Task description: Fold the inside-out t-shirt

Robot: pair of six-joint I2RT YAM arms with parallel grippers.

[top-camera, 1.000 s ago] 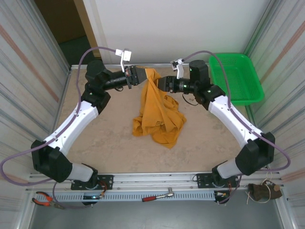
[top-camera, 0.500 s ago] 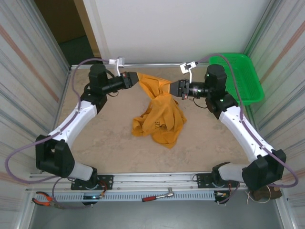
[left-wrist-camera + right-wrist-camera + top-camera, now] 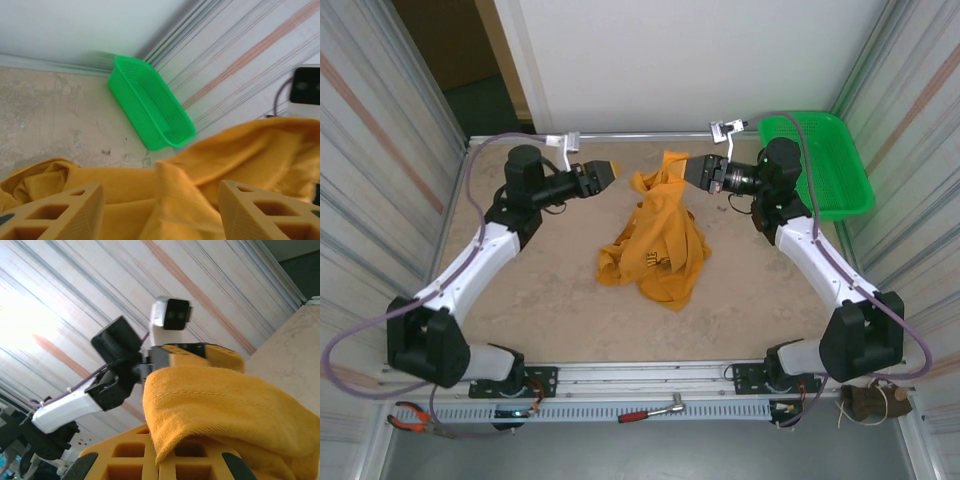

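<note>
Striped walls stand around the sandy table [image 3: 550,300]. The orange t-shirt [image 3: 655,240] lies in a heap near the middle, with one end lifted toward the far edge. The left gripper [image 3: 608,174] has just let go, and its jaws stand apart and empty. The right gripper [image 3: 692,170] pinches the lifted cloth. So the shirt sags again, and I think the folding has hardly begun. The left wrist view shows the green basket [image 3: 150,112] by the wall. The right wrist view shows cloth draped over a finger.
</note>
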